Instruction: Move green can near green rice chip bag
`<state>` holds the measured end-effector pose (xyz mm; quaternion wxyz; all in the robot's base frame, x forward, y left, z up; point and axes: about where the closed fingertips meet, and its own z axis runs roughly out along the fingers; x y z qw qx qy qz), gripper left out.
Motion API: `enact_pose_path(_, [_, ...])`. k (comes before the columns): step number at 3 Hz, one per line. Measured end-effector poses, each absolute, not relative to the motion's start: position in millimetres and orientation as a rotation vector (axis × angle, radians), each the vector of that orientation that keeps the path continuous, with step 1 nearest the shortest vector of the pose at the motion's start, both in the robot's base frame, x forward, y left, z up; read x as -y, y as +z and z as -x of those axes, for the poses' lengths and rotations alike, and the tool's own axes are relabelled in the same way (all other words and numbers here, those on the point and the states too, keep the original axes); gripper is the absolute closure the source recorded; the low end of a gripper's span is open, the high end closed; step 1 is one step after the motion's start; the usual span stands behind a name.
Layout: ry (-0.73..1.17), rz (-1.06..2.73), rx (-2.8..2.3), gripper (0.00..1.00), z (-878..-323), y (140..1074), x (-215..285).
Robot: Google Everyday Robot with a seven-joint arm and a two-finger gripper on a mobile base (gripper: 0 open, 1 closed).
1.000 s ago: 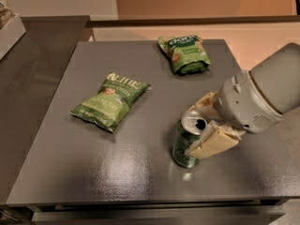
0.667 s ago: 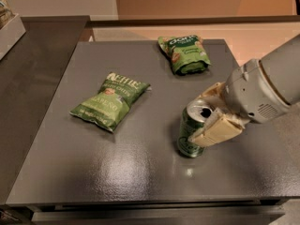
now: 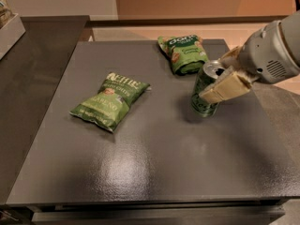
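Where the gripper (image 3: pixel 214 78) stands over the right side of the bench (image 3: pixel 154 168), its two fingers (image 3: pixel 227 87) are closed around the green can (image 3: pixel 202 100), one on each side of the upper half. The gap between them is just as wide as the can. The fingers are flat, pale tan pads with a matte look, and the nearer one lies across the front of the can. The grey, rounded arm (image 3: pixel 276 46) enters from the right edge.

The can is a small dark green metal cylinder with a silver top and pale letters. It leans a little, with the top toward the gripper. Its base is off the bench. The green rice chip bag (image 3: pixel 183 54) lies just behind the can and slightly to its left, near it but not touching. This bag is squarish, glossy and dark green, with white letters. A larger chip bag (image 3: pixel 110 101), longer and lighter green, lies well apart at the left. The bench top is dark grey, smooth and a little shiny.
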<state>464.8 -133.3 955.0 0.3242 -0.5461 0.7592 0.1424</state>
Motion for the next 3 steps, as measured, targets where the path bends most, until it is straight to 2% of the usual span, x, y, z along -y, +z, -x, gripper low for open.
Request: enact_pose_path(3, [0.315,1.328,-2.112,1.00,-560.5,945.5,141.7])
